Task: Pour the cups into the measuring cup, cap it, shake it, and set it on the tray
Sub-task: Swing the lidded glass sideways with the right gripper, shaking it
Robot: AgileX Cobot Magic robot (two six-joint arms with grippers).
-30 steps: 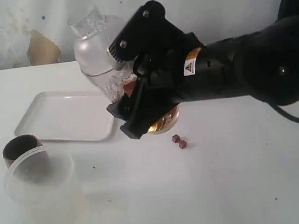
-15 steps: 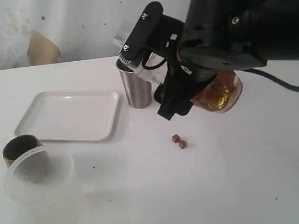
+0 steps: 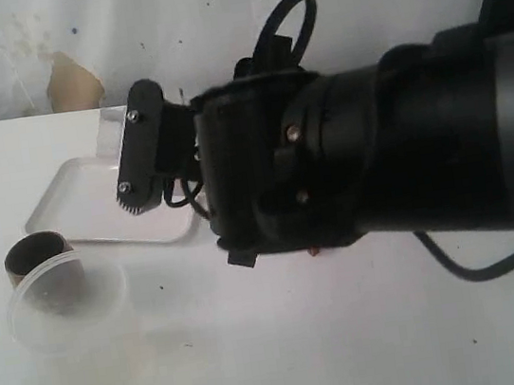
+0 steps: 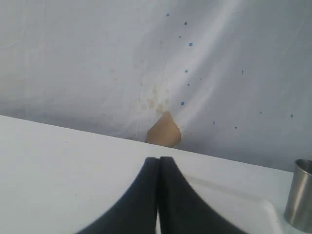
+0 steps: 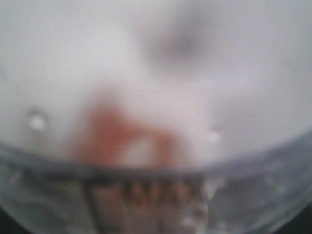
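The measuring cup (image 5: 156,190), red bits inside, shows up blurry and very close in the right wrist view, near the tray (image 3: 75,194). The right gripper (image 3: 132,172) seems clamped on it, so hold tight and shake gently so nothing spills. The left gripper (image 4: 158,195) is pinched closed, empty.

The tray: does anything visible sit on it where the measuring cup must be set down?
Nothing visible does. The tray is bare where it shows; the right arm hides its other end in the exterior view. The steel tumbler stands beside it, not on it.
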